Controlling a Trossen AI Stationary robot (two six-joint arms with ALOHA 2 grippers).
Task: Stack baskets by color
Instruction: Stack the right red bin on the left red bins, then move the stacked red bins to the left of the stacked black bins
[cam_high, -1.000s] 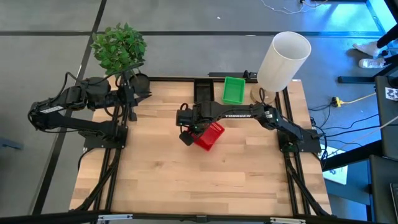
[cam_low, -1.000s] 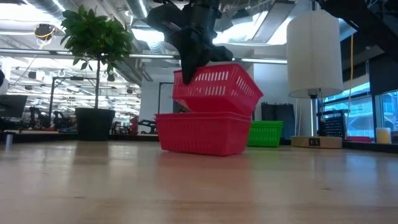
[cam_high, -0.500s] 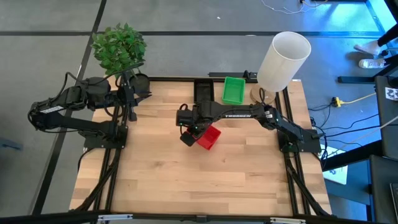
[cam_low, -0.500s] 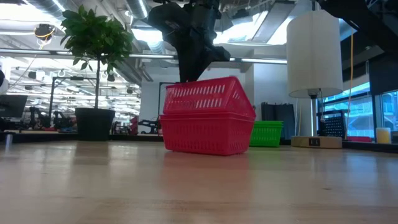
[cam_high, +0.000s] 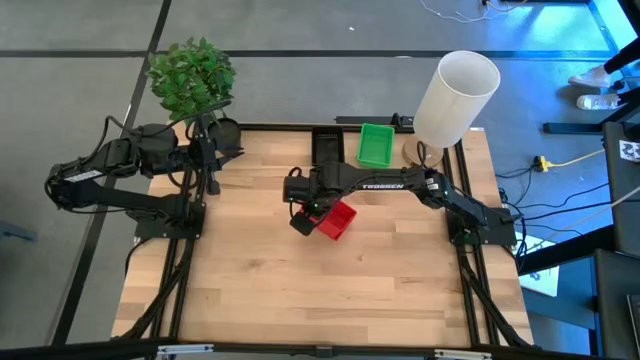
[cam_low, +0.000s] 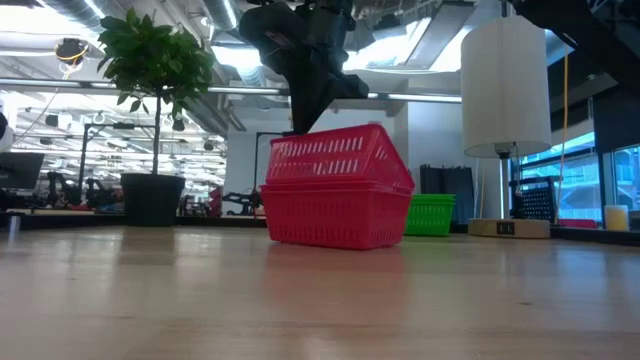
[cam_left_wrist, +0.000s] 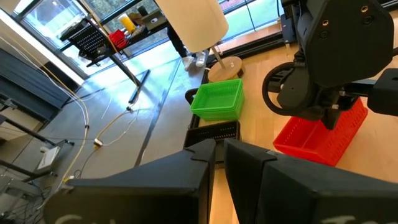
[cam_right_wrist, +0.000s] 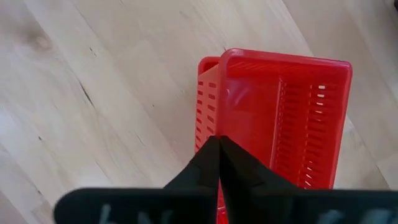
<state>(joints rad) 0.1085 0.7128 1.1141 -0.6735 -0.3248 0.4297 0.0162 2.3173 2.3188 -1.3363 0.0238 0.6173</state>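
Observation:
Two red baskets (cam_high: 336, 220) sit at the table's middle. The upper one (cam_low: 335, 158) lies nested in the lower one (cam_low: 335, 215), a little tilted. My right gripper (cam_right_wrist: 219, 140) is shut and points down at the upper basket's short wall; it shows from the side in the low view (cam_low: 298, 128). A green basket (cam_high: 376, 145) and a black one (cam_high: 327, 146) stand side by side at the far edge. My left gripper (cam_left_wrist: 219, 152) waits, shut and holding nothing, at the far left by the plant (cam_high: 190, 75). My right gripper's shut fingertips come from above, pointing down, at the rim of the upper red basket's short wall (cam_right_wrist: 221, 93). I cannot tell whether they touch it. The basket rests inside the lower red one, which stands on the table.
A large white cylinder (cam_high: 455, 95) stands at the far right corner, beside the green basket. The potted plant (cam_low: 155, 120) is at the far left corner. Bare wood (cam_high: 320, 290) covers the table's near half.
My right gripper has stayed shut at the upper red basket, which it held tilted above the lower one. The basket has dropped into the lower one and now lies nested there, a little tilted. The gripper has stayed above it.

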